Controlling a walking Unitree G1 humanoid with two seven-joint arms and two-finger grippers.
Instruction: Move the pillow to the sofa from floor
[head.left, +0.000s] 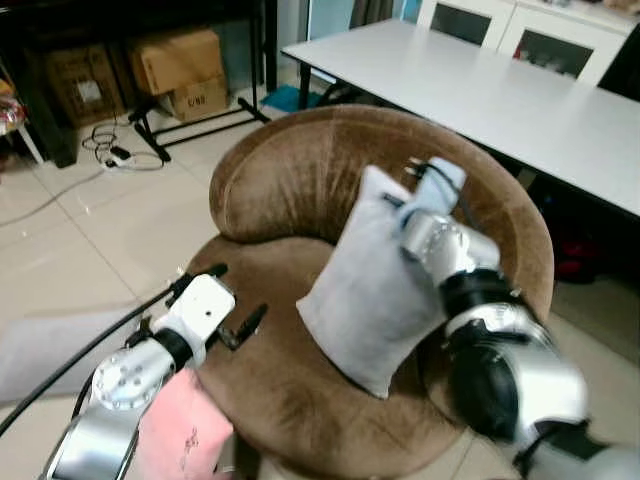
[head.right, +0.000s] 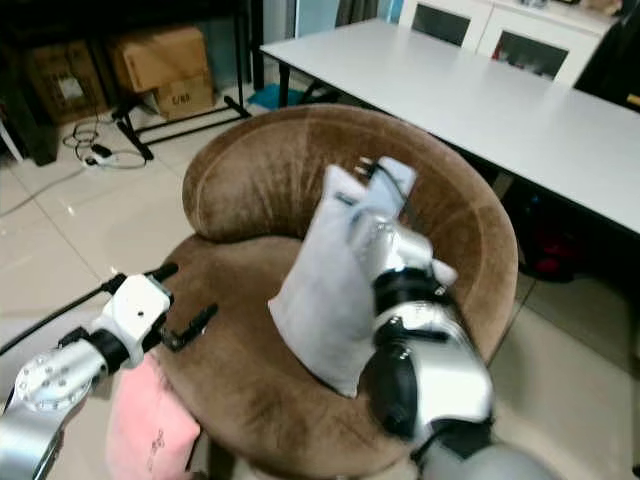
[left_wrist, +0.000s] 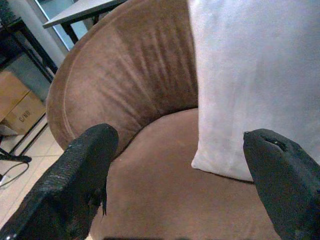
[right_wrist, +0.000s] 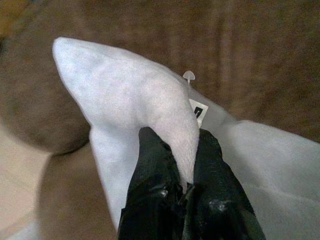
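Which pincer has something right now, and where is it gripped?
The right pincer pinches the grey pillow by its top edge; the left pincer is open, holding nothing.

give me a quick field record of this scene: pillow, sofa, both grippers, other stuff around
pillow: grey pillow, upright on the seat, lower corner touching the cushion
sofa: round brown sofa with curved back, pillow in front of the backrest
right gripper: right gripper shut on the pillow's top edge, pinching the fabric
left gripper: left gripper open, over the seat beside the pillow, holding nothing
pink item: pink cloth by the sofa's front edge
background: white table, cardboard boxes, cables on the tiled floor
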